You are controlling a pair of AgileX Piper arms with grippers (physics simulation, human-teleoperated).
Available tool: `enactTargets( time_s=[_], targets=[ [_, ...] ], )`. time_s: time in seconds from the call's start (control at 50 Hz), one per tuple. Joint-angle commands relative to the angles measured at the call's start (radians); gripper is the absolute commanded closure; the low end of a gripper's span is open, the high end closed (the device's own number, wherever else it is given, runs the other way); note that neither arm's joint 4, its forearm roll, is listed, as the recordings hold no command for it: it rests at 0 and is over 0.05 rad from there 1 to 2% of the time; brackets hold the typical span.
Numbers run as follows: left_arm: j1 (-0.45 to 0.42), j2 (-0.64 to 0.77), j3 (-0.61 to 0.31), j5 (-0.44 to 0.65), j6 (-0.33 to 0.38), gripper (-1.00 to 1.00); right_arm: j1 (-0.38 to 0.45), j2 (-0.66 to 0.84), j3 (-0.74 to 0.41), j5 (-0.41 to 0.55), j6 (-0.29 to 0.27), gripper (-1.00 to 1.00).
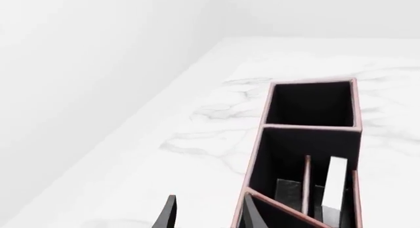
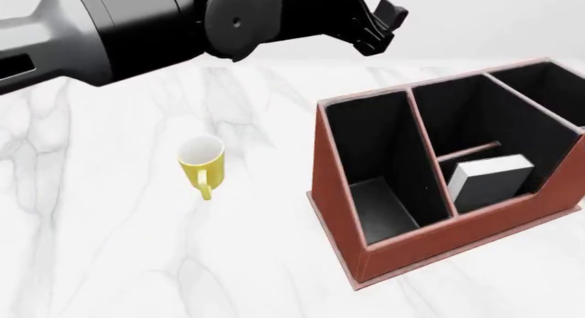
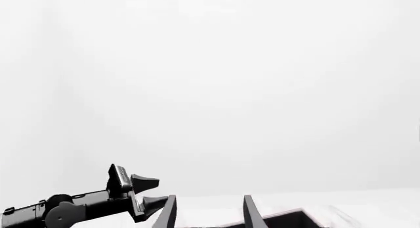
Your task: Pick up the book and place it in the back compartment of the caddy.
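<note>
The red-brown caddy [image 2: 338,194] stands at the table's right. The black book [image 2: 489,181] stands inside it, white page edges up. It is in the short middle cell whose outer wall is the caddy's low rim, the front compartment [image 2: 516,196]. In the left wrist view the book [image 1: 336,184] shows inside the caddy [image 1: 262,139]. My left gripper [image 2: 393,30] is open and empty, high above the caddy's far left corner; it also shows in the left wrist view [image 1: 208,201] and the right wrist view [image 3: 154,191]. My right gripper [image 3: 208,198] is open and empty, out of the front view.
A yellow mug [image 2: 201,164] stands on the marble table [image 2: 137,263] left of the caddy. The left arm [image 2: 109,30] spans the top of the front view. The caddy's long left cell [image 2: 379,194] holds nothing.
</note>
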Motion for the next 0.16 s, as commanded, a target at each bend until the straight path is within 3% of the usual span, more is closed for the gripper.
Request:
enactTargets(
  time_s=[0.02, 0.12, 0.16],
  targets=[
    [0.003, 0.003, 0.012, -0.010, -0.002, -1.00, -0.030, -0.005, -0.369, 0.160, -0.008, -1.00],
    [0.004, 0.007, 0.021, -0.020, -0.003, -1.00, -0.066, 0.055, -0.565, 0.177, -0.019, -1.00],
    [0.004, 0.009, 0.022, -0.021, -0.002, -1.00, -0.076, 0.066, -0.595, 0.180, -0.014, -1.00]
  ],
)
